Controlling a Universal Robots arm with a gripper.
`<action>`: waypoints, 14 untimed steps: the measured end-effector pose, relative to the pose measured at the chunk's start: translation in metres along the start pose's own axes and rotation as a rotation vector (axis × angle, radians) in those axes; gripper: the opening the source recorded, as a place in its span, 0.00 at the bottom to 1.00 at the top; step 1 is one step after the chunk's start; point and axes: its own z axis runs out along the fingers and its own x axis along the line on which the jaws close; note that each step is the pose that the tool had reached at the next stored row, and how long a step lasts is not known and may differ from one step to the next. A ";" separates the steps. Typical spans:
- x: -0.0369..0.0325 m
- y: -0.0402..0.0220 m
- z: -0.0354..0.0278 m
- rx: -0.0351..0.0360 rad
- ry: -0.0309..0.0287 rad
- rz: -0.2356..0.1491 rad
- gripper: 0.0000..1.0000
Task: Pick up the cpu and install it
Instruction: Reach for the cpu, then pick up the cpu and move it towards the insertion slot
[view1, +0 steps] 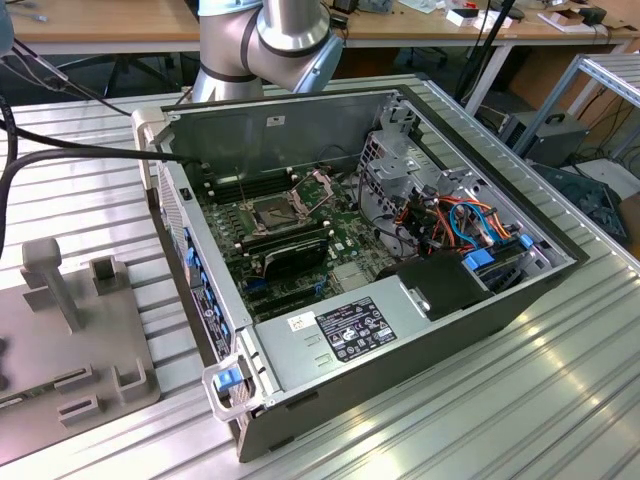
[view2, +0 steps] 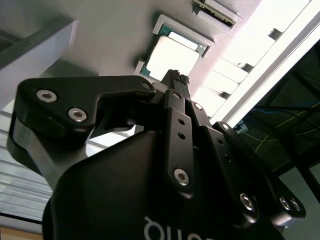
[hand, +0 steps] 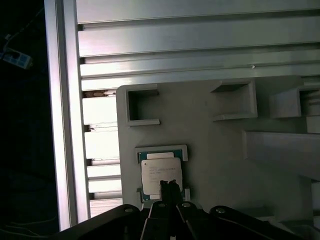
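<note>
**Cpu pick-up station and open computer.** At the exterior view's left, a grey tray (view1: 80, 350) is lying on the ribbed metal table (view1: 520, 400). In the first wrist view the hand (hand: 169, 183) is hanging over this tray with its tips drawn together to a narrow point and gripping nothing. In the second wrist view the black fingers (view2: 180, 130) are likewise lying side by side.

The cpu (hand: 161, 174) is resting flat in a shallow pocket of the tray, directly beneath the hand. Its pale metal lid is facing up toward the fingertips. The tips are not touching the lid. Farther out from the hand, two more pockets (hand: 142, 106) are standing along the tray's edge, with the table slats running beyond them.

Toward the middle of the exterior view, an open computer case (view1: 300, 130) is lying on its side on the table, well apart from the tray. Behind it the arm (view1: 275, 40) is rising out of the frame. Inside the case, the socket (view1: 272, 212) is sitting on the green circuit board (view1: 345, 215) with its metal frame tilted up. Nearer the camera a power supply (view1: 345, 335) is filling one corner. At the exterior view's right, orange and blue cables (view1: 455, 222) are looping among the drive brackets.
</note>
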 end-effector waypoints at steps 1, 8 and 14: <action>0.0000 0.0000 0.0000 0.0000 0.0000 0.000 0.11; -0.0001 -0.0017 0.0000 -0.0001 0.0000 0.000 0.11; -0.0001 -0.0017 0.0000 0.0000 0.0000 0.000 0.11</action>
